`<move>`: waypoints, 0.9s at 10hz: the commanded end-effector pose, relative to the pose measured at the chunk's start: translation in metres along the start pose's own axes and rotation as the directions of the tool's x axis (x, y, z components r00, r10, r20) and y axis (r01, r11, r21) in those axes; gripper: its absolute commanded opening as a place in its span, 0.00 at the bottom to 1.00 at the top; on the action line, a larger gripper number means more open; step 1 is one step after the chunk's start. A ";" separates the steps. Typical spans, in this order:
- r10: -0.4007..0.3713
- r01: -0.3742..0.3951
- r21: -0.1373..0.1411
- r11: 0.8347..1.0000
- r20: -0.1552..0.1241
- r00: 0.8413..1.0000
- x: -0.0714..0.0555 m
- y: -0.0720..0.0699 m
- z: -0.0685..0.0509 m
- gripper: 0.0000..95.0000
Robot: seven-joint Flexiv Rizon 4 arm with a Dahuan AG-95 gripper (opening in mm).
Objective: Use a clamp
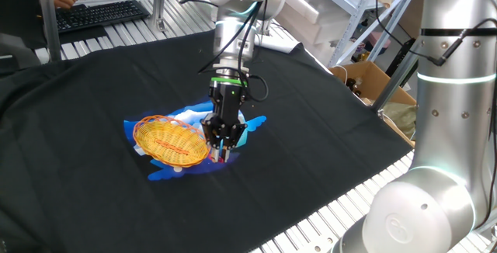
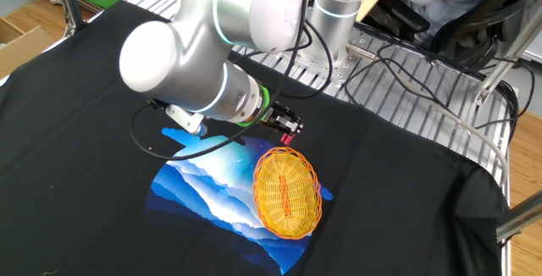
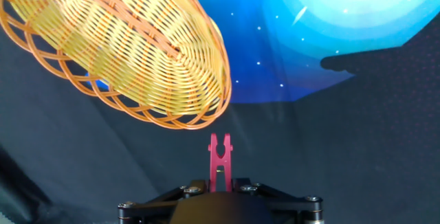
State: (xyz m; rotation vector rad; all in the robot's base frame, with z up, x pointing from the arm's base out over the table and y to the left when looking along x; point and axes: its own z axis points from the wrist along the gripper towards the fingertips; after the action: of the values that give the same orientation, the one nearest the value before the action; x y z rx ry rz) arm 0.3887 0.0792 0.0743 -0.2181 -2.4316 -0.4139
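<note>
A small pink-red clamp sticks up from between my fingers in the hand view, its forked tip pointing at the rim of the orange woven basket. The clamp's tip is a short way from the rim and does not touch it. My gripper is shut on the clamp and hangs just right of the basket, low over the cloth. In the other fixed view the clamp shows as a red tip at the gripper, just above the basket.
The basket lies on a blue printed patch of the black cloth covering the table. A cardboard box stands off the right edge. A keyboard and a person's hand are at the back left. The lower part of my own arm stands at right.
</note>
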 end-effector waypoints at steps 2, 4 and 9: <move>-0.006 0.006 -0.009 1.000 0.007 1.000 -0.003 0.002 -0.001 0.00; -0.002 0.002 -0.034 0.999 0.000 1.000 -0.005 0.004 -0.002 0.00; 0.039 -0.039 -0.086 0.996 -0.002 0.999 0.000 0.004 -0.002 0.00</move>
State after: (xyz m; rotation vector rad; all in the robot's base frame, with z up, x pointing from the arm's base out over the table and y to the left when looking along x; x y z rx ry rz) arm 0.3894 0.0825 0.0775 -0.2995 -2.4149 -0.4983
